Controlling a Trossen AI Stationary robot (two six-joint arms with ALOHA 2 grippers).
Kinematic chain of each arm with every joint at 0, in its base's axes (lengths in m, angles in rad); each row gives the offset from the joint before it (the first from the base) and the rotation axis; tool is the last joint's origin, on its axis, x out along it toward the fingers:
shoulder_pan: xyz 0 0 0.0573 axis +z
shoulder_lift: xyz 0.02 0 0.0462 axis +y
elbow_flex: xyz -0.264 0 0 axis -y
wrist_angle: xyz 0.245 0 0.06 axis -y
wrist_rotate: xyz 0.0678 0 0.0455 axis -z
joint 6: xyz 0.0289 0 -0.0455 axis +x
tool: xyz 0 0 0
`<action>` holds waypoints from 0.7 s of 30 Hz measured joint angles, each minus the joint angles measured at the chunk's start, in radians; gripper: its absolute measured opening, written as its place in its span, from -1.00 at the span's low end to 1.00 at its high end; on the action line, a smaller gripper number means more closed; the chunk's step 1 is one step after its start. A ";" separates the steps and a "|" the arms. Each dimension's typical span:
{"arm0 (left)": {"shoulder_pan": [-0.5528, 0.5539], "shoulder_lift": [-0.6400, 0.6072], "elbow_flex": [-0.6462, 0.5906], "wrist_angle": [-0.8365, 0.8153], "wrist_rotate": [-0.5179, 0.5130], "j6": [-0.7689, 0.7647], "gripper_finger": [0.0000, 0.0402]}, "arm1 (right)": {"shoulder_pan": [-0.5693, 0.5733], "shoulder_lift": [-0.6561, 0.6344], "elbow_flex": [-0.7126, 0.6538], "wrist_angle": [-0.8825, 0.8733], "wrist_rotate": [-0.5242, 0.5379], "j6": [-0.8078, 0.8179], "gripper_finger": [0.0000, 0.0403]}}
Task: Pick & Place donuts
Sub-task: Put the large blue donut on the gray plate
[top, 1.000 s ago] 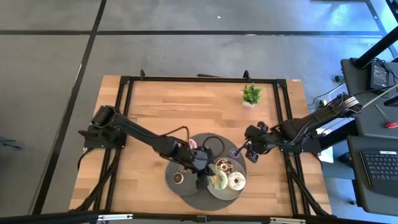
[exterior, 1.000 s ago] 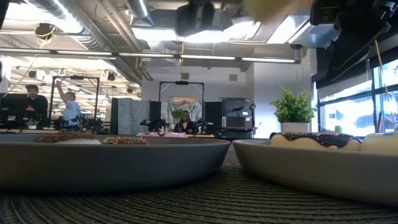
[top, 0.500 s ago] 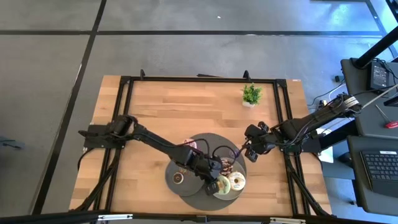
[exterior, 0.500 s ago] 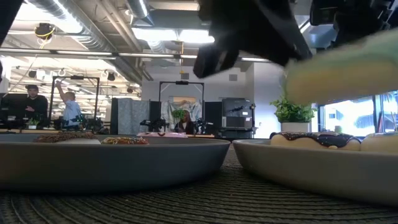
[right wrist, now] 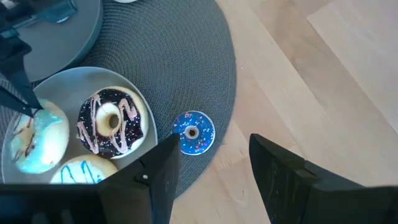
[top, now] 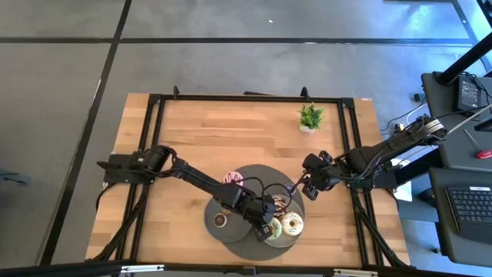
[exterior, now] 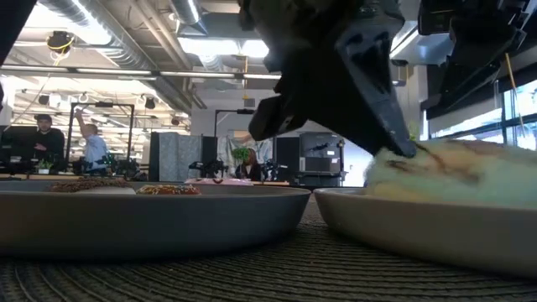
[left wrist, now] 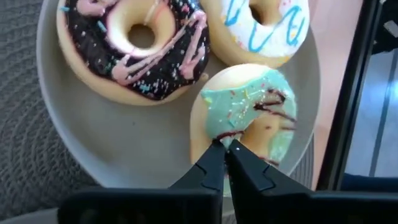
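In the left wrist view my left gripper [left wrist: 225, 148] is shut on the green-iced donut [left wrist: 255, 115], which lies on the grey plate [left wrist: 112, 149] beside the chocolate donut [left wrist: 143, 46] and the white donut with blue stripes [left wrist: 267, 28]. The low view shows the green donut [exterior: 457, 172] down on that plate. My right gripper [right wrist: 214, 149] hangs open above the mat's right edge, near a blue-iced mini donut [right wrist: 193, 132]. A pink donut [top: 232, 178] lies on the mat's far side. Mini donuts [exterior: 168, 190] sit on the left plate. My left gripper pinches the green donut's outer rim [left wrist: 214, 134] between its two fingertips, slanting down from the table's left. The donut lies flat on the plate, close to the plate's rim, with its icing up.
Two grey plates [top: 231, 227] sit on a round dark woven mat [top: 257, 171] at the table's near middle. A small potted plant [top: 311, 117] stands near the far right corner. Bare wood shows to the left [top: 169, 223]. People work in the room beyond.
My left gripper has moved toward the table's right and down, carrying the green donut. The donut was in the air above the right plate and now rests on it beside the other two. My right arm has kept still.
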 joint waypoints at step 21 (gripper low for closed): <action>0.000 0.007 0.000 -0.010 -0.020 -0.140 -0.78 | 0.000 0.000 0.000 0.001 -0.021 -0.009 -0.04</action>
